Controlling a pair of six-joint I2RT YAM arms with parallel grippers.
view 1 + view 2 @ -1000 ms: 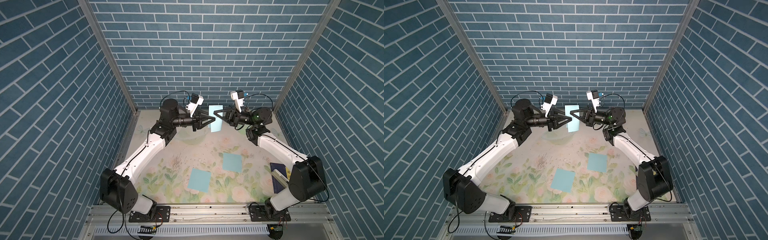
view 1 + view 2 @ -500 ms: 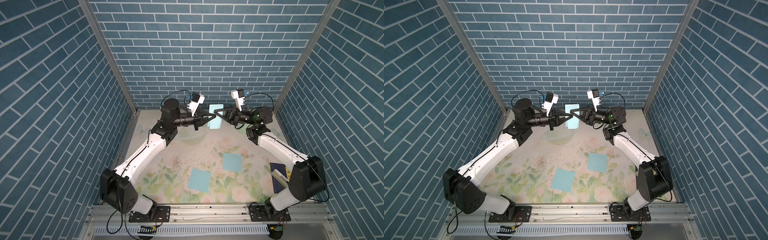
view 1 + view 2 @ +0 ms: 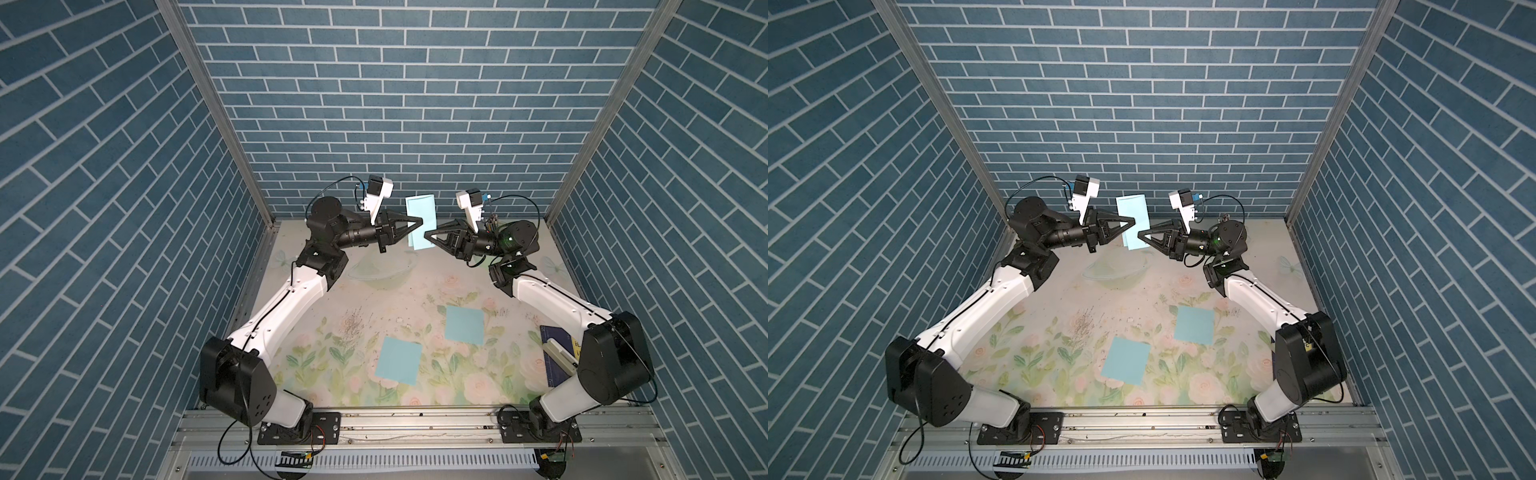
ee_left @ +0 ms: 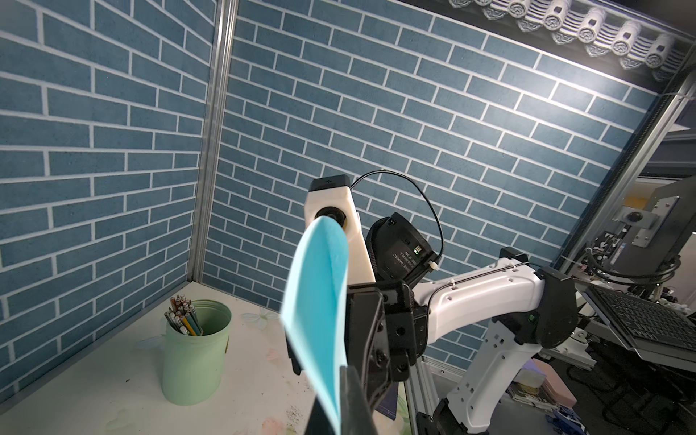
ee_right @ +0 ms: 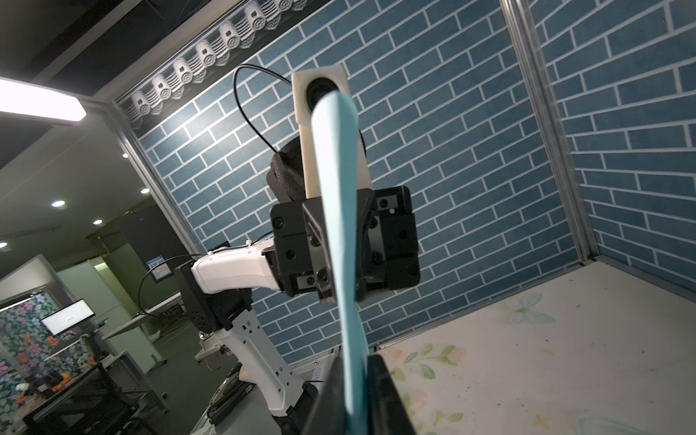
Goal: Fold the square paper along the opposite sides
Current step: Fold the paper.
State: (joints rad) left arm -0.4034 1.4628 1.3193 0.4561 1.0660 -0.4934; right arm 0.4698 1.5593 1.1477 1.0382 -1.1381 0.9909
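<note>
Blue brick-pattern walls (image 3: pixel 415 104) box me in on three sides, and the flowered table (image 3: pixel 374 299) fills the cell's floor. My left arm (image 3: pixel 291 303) and right arm (image 3: pixel 552 299) both stretch from their bases at the front rail toward the back wall. Their elbows are bent and their wrists are turned level, so the two tools point at each other, almost tip to tip, with only the paper between them.

Two loose sheets (image 3: pixel 400 360) of light blue lie flat on the near half of the table, well apart from the tools. The second sheet (image 3: pixel 464 325) is closer to the right arm. A dark book (image 3: pixel 557 336) lies at the table's right edge, partly hidden by that arm's base. In the left wrist view, a pale green cup (image 4: pixel 196 354) of pencils (image 4: pixel 182 316) stands near a back corner, and a keyboard (image 4: pixel 640 320) sits outside the cell.

The paper (image 3: pixel 420 208) is off the table, held upright in front of the back wall. In both top views it is a tall narrow strip (image 3: pixel 1132 208), and the wrist views show it bowed (image 4: pixel 320 301). My left tool (image 3: pixel 419 221) is clamped on its left edge, and my right tool (image 3: pixel 428 236) is pinched closed on its lower right edge, where the sheet runs between the fingers (image 5: pixel 341 226).

A label (image 4: pixel 406 258) on the right arm's wrist joint has print too small for me to read.
</note>
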